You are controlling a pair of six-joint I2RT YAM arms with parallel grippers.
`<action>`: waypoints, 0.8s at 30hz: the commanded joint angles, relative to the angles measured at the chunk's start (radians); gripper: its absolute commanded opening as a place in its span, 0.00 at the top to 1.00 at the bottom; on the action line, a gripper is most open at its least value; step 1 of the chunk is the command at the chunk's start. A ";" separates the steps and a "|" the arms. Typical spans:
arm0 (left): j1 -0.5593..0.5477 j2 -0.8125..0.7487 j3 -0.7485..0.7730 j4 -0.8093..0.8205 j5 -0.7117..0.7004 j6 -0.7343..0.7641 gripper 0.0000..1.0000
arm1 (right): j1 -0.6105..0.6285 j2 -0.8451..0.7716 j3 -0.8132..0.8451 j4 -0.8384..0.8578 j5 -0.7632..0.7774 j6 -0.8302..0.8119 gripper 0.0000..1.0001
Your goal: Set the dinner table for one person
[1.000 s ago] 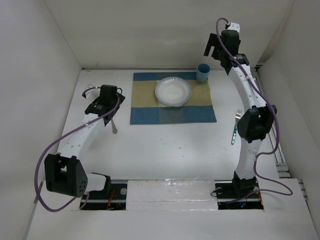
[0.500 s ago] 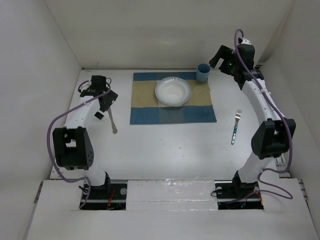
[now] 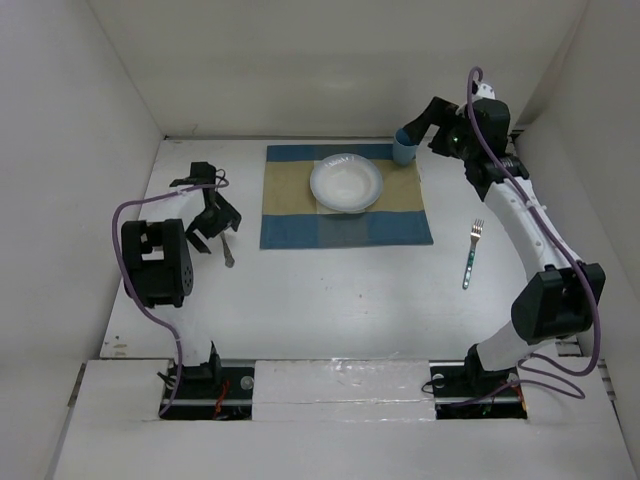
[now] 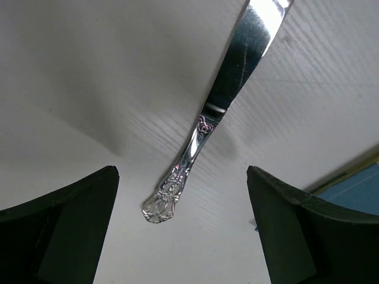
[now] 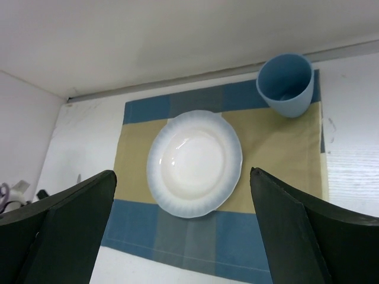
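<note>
Where the two arms are bolted at the near edge, the dinner table point(image 3: 330, 300) begins as a wide white matte surface, and all other things lie on it. On the right side a fork point(image 3: 471, 255) lies on the bare tabletop, its tines pointing to the far side, apart from the placemat point(image 3: 345, 228).

On the left side, a little farther, a silver knife point(image 4: 220, 97) lies flat on the table, just beside the left edge of the placemat but not on it. The left gripper point(image 4: 180, 195) hangs over the decorated end of the knife handle. Its jaws stand wide apart, one on each side of the handle, and they hold nothing. Whether the fingertips touch the table, I cannot tell.

The placemat, blue and tan, lies in the far middle of the table. A white plate point(image 3: 346, 183) sits on its far half. A blue cup point(image 3: 405, 147) stands upright on the far right corner of the mat, near the plate but not touching it.

The right gripper point(image 5: 182, 177) is raised near the cup, its jaws fully spread and empty.
</note>
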 commanded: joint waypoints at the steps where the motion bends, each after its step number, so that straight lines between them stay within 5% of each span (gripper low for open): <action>1: 0.002 0.045 -0.011 -0.030 0.021 0.033 0.15 | 0.009 -0.034 -0.036 0.090 -0.052 0.044 0.00; 13: 0.002 0.189 -0.030 -0.025 -0.006 0.058 0.46 | -0.020 -0.113 -0.117 0.165 -0.141 0.064 0.00; 24: 0.002 0.263 0.030 -0.036 -0.026 0.058 0.54 | -0.043 -0.192 -0.168 0.185 -0.172 0.073 0.00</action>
